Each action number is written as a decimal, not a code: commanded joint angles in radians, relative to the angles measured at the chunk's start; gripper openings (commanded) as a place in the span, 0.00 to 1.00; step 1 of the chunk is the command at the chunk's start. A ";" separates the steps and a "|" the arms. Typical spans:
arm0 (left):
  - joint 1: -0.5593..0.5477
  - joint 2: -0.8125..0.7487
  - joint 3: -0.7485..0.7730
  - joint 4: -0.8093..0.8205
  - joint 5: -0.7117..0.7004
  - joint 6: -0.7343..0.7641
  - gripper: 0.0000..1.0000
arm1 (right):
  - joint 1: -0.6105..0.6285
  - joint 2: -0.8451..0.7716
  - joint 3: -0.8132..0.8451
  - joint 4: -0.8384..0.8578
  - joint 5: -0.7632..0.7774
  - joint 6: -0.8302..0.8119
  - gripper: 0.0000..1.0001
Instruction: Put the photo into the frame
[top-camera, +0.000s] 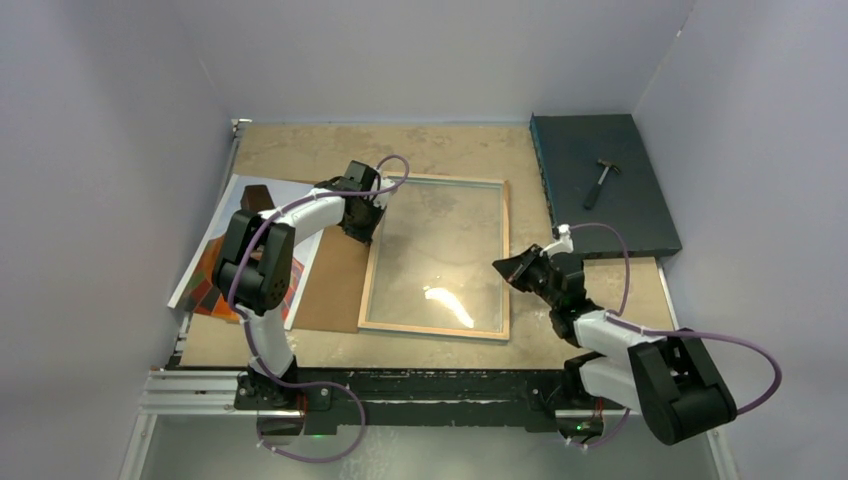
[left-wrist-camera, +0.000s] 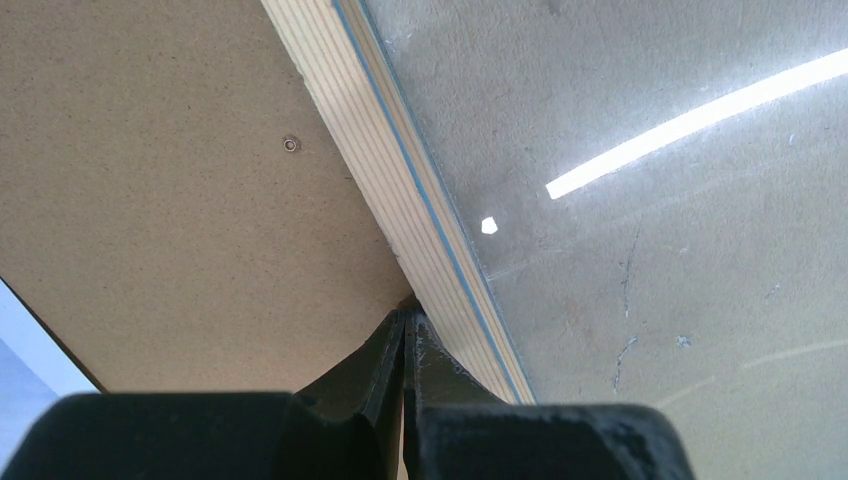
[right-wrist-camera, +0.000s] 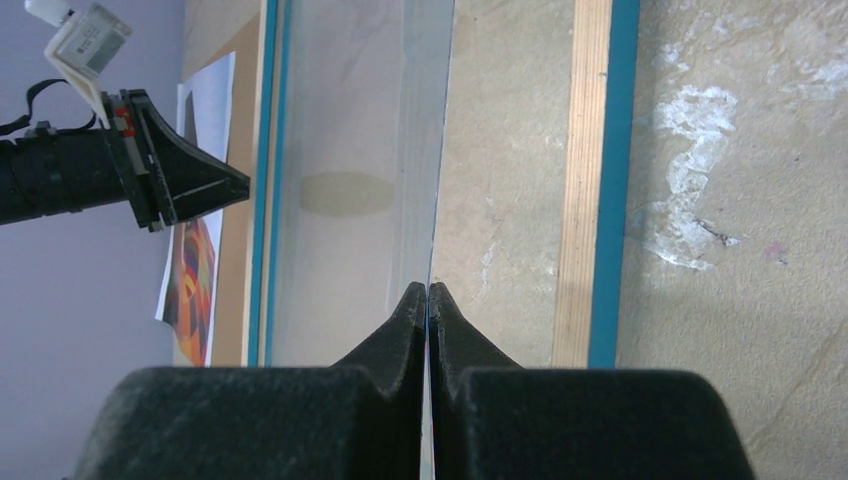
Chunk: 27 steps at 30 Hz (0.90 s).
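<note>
Currently, frame (top-camera: 432, 329): lies flat at mid-tabletop, pale wood back up, with a thin blue line along the inner edge of its rails.
Glass (top-camera: 440, 250): in the frame opening, but with its right edge raised out of it at the right claw's tips. It shows a bright streak of reflected light, and the tabletop (top-camera: 430, 150) shows through it.
Photo (top-camera: 205, 278): lies on the left side of the tabletop, print side up, outside the frame. The left arm crosses above it and hides part of the print. Its chequered red-orange area shows at the near end and white paper at the far end.
Board (top-camera: 335, 285): plain brown, flat between photo and frame, touching the frame's left rail.
Left claw (top-camera: 362, 222): clenched, fingers pressed together with nothing between them. In the wrist view the tip sits at the seam where the board meets the frame's left rail, touching the wood.
Right claw (top-camera: 503, 268): clenched, at the frame's right rail, about halfway along it. In the wrist view the tips meet on a thin vertical line that runs away across the frame. That line is the raised edge of the glass.
Slab (top-camera: 600, 215): dark teal, at the far right corner, clear of the frame.
Hammer (top-camera: 602, 178): small, lying on the slab.
</note>
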 joint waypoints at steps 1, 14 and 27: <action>-0.001 -0.034 -0.012 0.021 0.036 -0.012 0.00 | 0.020 0.030 0.029 0.029 -0.024 -0.003 0.00; -0.005 -0.032 -0.030 0.033 0.039 -0.012 0.00 | 0.020 -0.009 -0.008 0.225 -0.172 0.154 0.00; -0.004 -0.043 -0.024 0.026 0.051 -0.047 0.00 | 0.021 -0.249 0.018 0.108 -0.209 0.197 0.00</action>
